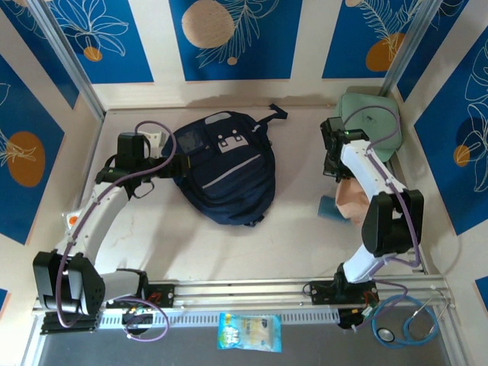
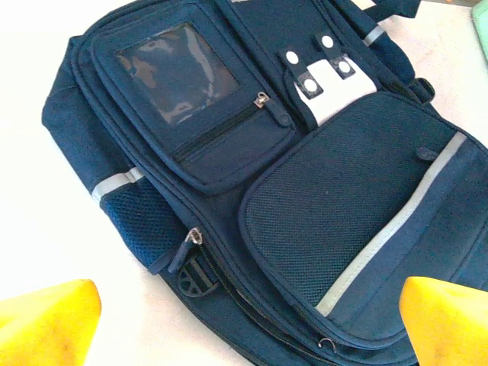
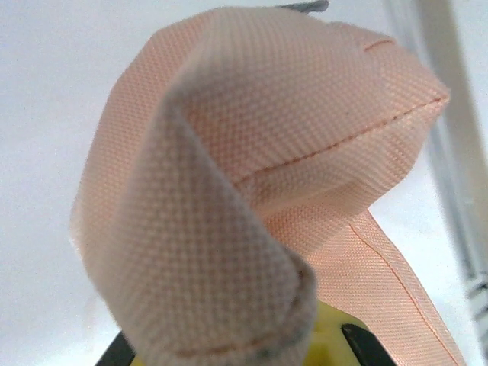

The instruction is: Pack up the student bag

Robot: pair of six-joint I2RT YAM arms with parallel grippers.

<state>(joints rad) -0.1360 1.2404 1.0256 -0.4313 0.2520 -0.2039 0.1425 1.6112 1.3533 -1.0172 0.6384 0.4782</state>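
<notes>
Although the student bag [image 1: 223,169] lies flat in the middle of the table [image 1: 152,236], the packing looks barely begun. Every zip that shows on it in the left wrist view is drawn closed, and nothing can be seen going into it. The things around it are all outside it: a pale green case [image 1: 371,122] in the far right corner, a peach cloth pouch [image 1: 357,200] and a small blue item [image 1: 328,206] on the right, well apart from the bag, and a snack packet [image 1: 249,332] on the near ledge.

The one step under way is on the right. The right gripper [image 1: 337,171] is pinched together on a fold of the peach pouch, whose cloth bunches up close before the right wrist camera. The left gripper [image 1: 181,164] hangs at the bag's left edge with its yellow fingers [image 2: 46,324] spread wide and nothing between them. By my reading, opening the bag and carrying each item over is all to come.

The bag is navy fabric with a clear window pocket, a mesh front pocket crossed by a grey stripe, a white tab with snaps, and a black strap trailing at the far side.
</notes>
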